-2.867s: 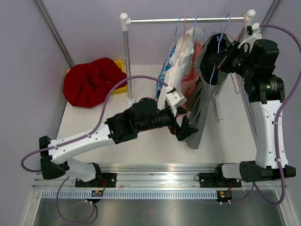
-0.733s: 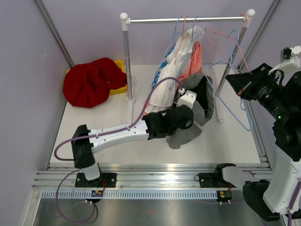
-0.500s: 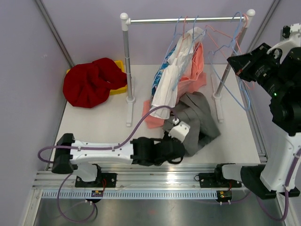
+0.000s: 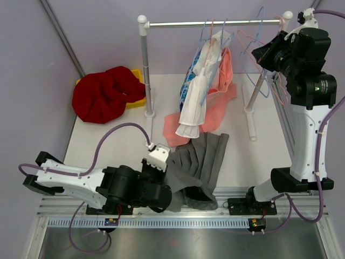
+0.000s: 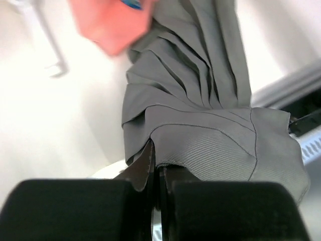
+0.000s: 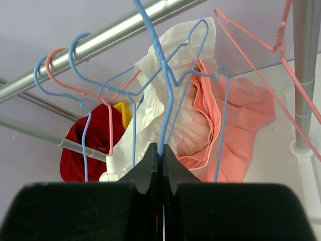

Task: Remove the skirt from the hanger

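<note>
While left pincer grips skirt: grey pleated skirt (image 4: 200, 159) is off its hanger and is held over the white table (image 4: 108, 145), at the front edge between the two arm bases; near end bunched over the aluminium base frame (image 4: 302, 208).
Left gripper (image 5: 155, 156): clenched on a fold of the skirt's ribbed waistband, held well above the table near its front edge.
Right gripper (image 6: 160, 150): clenched on the thin blue wire hanger (image 6: 163, 90), just under its neck twist, held high by the right end of the silver clothes rail (image 4: 215, 23).
Hanger: looks bare. The hook runs out of the wrist view, so cannot tell if it is over the rail.
Skirt far end: just beside the hem of the pink garment (image 4: 218, 105); touching or not, cannot tell.
Rail load: white garment (image 4: 195, 102) and the pink garment, on other wire hangers.
Far left: red cloth heap (image 4: 105, 93) over a yellow bin (image 4: 139, 75), well apart from the skirt.
Progress (judged): removal looks done; only set-down and let-go remain.
Do it well: shift the skirt further onto the table before releasing, because the bunched end is held near the edge and could slide off. Open jaws wide, then lift straight up.
Right arm: hold the hanger clear of neighbouring hangers and seat the hook on the rail before letting go.
Risk: pleats snag on the fingers and drag.
</note>
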